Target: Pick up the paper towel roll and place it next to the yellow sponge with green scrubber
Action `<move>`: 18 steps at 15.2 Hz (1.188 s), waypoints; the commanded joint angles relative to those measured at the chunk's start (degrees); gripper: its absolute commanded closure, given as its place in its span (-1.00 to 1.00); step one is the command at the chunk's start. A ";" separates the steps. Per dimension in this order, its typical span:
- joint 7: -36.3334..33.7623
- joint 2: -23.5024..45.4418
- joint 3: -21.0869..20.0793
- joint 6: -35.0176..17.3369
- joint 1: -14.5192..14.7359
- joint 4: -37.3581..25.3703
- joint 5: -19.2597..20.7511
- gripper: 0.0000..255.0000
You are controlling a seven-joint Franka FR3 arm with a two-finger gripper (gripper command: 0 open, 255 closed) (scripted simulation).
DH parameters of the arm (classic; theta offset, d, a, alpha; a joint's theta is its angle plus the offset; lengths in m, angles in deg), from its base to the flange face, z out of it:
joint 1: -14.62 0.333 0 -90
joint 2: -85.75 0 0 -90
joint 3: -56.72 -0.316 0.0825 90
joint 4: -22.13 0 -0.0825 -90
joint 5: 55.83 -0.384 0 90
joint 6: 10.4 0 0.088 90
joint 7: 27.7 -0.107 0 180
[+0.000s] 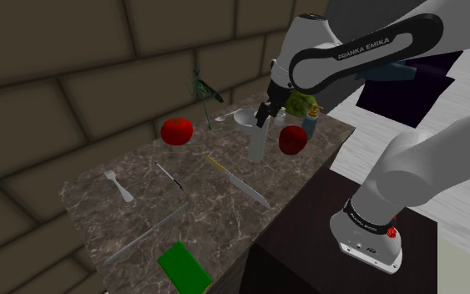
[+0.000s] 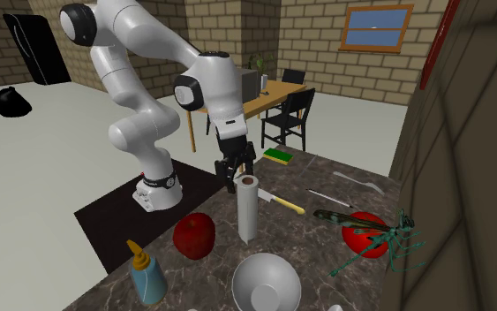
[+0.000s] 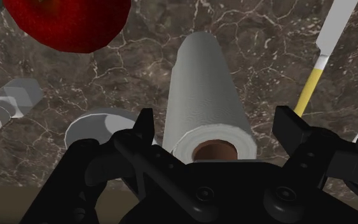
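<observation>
Wrist view: the gripper [image 3: 217, 124] points straight down over the upright paper towel roll [image 3: 203, 89], fingers spread wide on either side of its top end, clasping nothing. On the marble counter [image 1: 216, 209] the roll stands well apart from the green-faced sponge [image 1: 183, 269]. A red apple [image 3: 69, 22], white bowl [image 3: 98, 124], shaker [image 3: 15, 102] and yellow-handled knife [image 3: 312, 86] lie close around the roll.

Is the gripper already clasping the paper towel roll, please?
No, the gripper is open, its fingers either side of the paper towel roll without touching it.
</observation>
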 commanded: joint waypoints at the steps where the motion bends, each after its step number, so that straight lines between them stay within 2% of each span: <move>1: 0.00 0.00 0.00 0.00 0.00 0.00 0.00 -1.00; 2: 0.00 0.00 0.00 0.00 0.00 0.00 0.00 1.00; 11: 0.00 0.00 0.00 -0.01 0.00 0.00 0.00 1.00; 18: -0.04 -2.57 0.00 6.37 -0.02 -3.80 0.04 1.00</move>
